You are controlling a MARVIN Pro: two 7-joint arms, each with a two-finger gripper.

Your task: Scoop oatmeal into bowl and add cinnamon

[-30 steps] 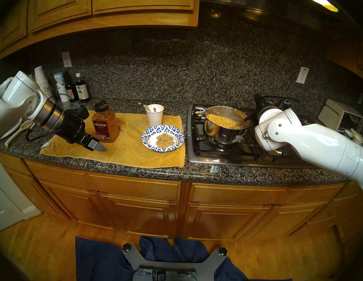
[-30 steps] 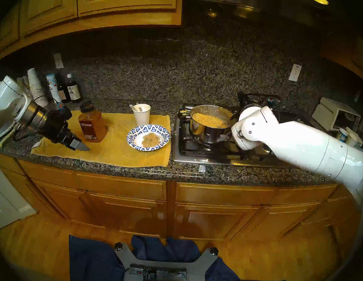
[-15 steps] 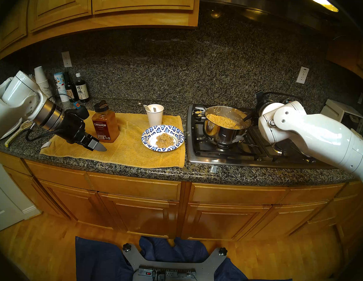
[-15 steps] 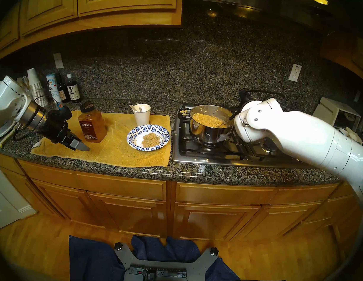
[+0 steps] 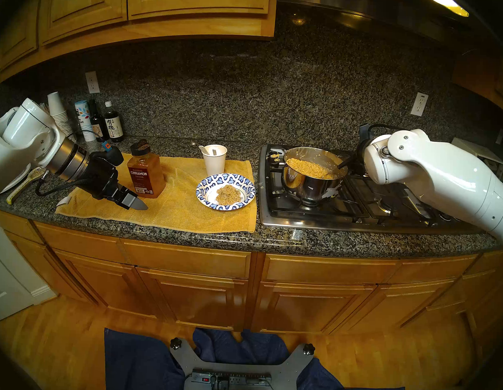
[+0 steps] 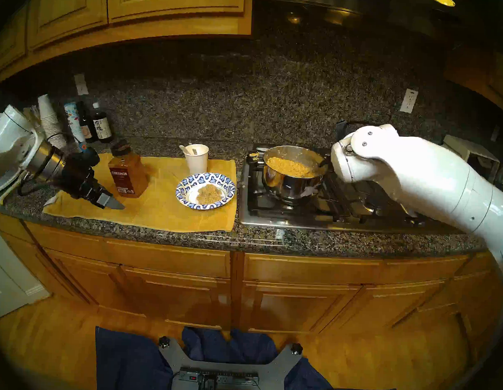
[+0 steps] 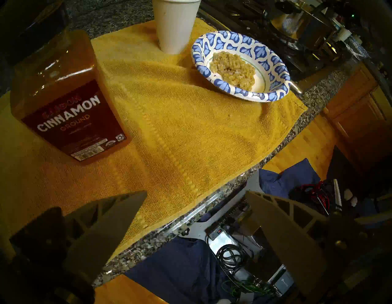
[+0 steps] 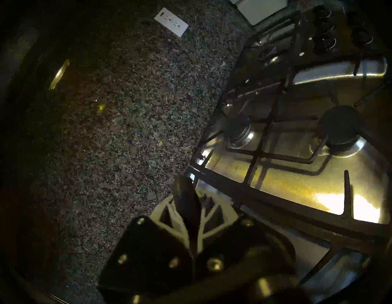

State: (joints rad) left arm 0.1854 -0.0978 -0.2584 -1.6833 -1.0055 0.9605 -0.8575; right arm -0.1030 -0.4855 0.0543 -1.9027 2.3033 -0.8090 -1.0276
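1. The cinnamon jar (image 7: 63, 99) carries a dark red label with "CINNAMON" in white capitals and "GROUND" beneath it; the brand line above is too blurred to read.
2. A recycling sign and a barcode sit at the label's lower edge.
3. A dark bottle (image 5: 113, 125) by the wall bears large Japanese characters.
4. The white canister (image 5: 83, 119) shows letters ending in "alt".
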